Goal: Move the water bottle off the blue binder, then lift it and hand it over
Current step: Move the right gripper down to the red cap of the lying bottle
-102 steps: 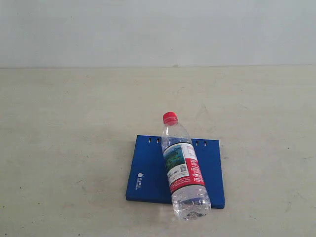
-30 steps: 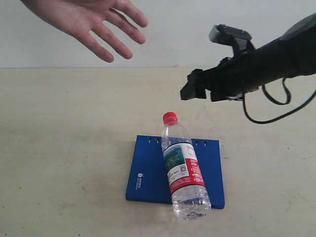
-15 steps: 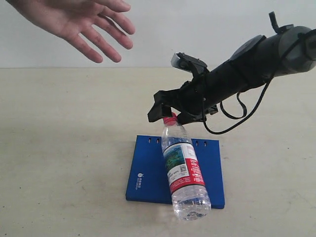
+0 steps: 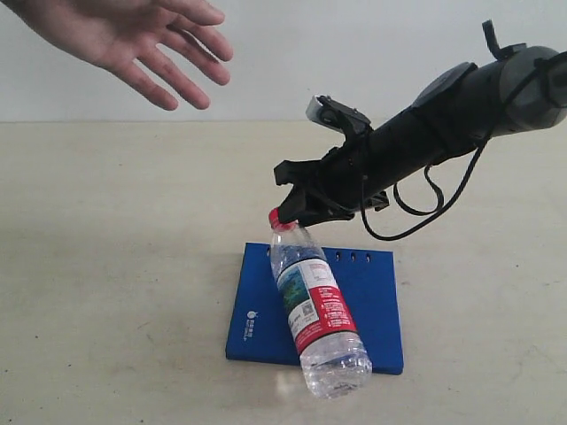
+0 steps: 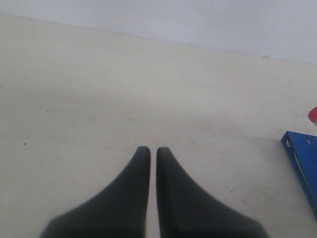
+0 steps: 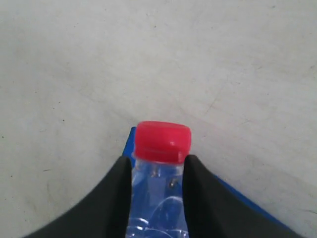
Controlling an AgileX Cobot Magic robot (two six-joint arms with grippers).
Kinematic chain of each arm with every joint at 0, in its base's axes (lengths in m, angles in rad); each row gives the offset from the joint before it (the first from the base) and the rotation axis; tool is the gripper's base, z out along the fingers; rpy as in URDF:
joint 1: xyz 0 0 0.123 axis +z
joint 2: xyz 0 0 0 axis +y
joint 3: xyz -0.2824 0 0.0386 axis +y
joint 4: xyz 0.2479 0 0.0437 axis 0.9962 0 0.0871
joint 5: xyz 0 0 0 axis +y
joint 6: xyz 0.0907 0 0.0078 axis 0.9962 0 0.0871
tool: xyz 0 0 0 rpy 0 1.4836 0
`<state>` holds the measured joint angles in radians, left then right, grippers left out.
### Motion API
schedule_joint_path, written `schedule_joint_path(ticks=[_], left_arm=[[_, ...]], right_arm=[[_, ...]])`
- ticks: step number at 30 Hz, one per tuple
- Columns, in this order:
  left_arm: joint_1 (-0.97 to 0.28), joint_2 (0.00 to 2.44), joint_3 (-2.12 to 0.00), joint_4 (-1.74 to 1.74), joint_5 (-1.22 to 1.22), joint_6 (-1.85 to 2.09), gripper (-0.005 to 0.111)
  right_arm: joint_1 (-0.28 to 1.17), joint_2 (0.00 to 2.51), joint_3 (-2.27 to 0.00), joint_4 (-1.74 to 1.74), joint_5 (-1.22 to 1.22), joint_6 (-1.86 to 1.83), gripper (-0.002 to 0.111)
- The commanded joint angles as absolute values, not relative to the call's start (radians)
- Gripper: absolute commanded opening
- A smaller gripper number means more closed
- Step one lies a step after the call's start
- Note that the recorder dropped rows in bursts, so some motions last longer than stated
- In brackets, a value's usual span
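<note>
As the right arm [image 4: 443, 124] slants downward, its fingers [image 6: 111, 198] clamp the water bottle [image 4: 314, 310] (neck) — tilted.

Water bottle [image 4: 314, 305] label and blue binder [image 4: 376, 310] logo are too small to read.

We found open tabletop [image 4: 115, 292] left and right of the blue binder [image 4: 257, 310]; the water bottle [image 4: 314, 305] slanted across it, right gripper [image 4: 285, 211] pinching its neck, a person's hand [image 4: 115, 35] high on the left.

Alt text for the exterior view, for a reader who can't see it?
The right tool clamps the neck of the water bottle, which lies slanted across the blue binder on a beige table. An open human hand hovers at upper left.
</note>
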<state>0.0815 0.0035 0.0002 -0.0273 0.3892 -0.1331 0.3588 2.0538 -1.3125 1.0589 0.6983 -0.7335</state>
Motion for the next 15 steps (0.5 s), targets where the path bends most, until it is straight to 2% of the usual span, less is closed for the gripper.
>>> schedule_joint_path(ticks=[1, 3, 6, 8, 12, 15], left_arm=[[0.077, 0.0, 0.0, -0.033, 0.381, -0.13, 0.005], [0.077, 0.0, 0.0, -0.033, 0.381, -0.13, 0.005], [0.077, 0.0, 0.0, -0.033, 0.381, -0.13, 0.005], [0.077, 0.0, 0.0, -0.033, 0.381, -0.13, 0.005], [0.077, 0.0, 0.0, -0.033, 0.381, -0.13, 0.005], [0.077, 0.0, 0.0, -0.033, 0.381, -0.13, 0.005]], right_arm=[[0.359, 2.052, -1.317, 1.026, 0.713, -0.739, 0.032], [0.359, 2.052, -1.317, 1.023, 0.718, -0.751, 0.042], [0.359, 2.052, -1.317, 1.02, 0.719, -0.774, 0.067], [0.359, 2.052, -1.317, 1.02, 0.714, -0.774, 0.075], [0.359, 2.052, -1.317, 1.02, 0.681, -0.774, 0.072], [0.359, 2.052, -1.317, 1.02, 0.661, -0.774, 0.066]])
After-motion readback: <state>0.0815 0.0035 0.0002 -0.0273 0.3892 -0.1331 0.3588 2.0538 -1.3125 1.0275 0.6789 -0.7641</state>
